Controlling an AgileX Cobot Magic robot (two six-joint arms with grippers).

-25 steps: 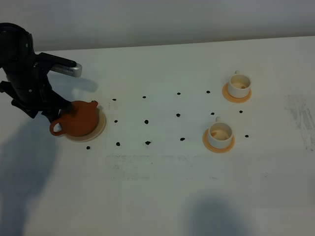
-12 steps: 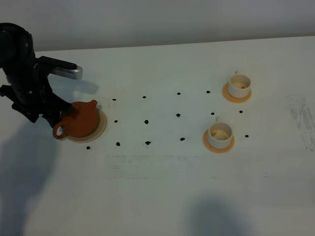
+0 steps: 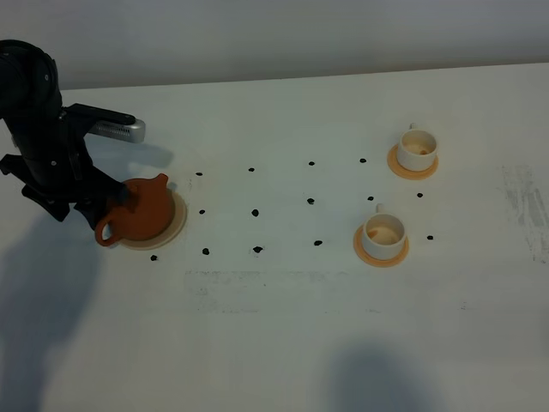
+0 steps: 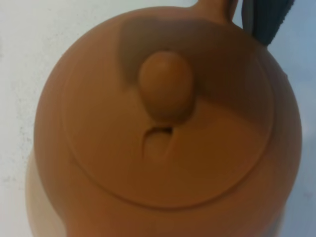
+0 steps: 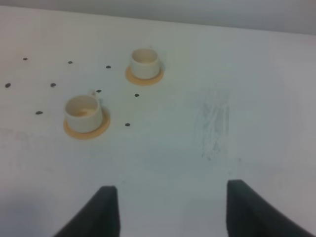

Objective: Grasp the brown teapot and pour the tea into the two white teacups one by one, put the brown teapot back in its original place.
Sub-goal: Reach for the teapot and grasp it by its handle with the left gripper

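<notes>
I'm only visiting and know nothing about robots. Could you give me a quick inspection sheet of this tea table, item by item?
Surface: white table with a grid of black dots; faint scuffs on its right side.
Job's things: brown teapot on its cream coaster; two white teacups on orange saucers, both brownish inside.
Clutter: nothing seen.
Grippers: left gripper appears closed around the teapot; right gripper open, empty, above bare table.
Cables: nothing seen.
Surroundings: plain grey wall.
</notes>
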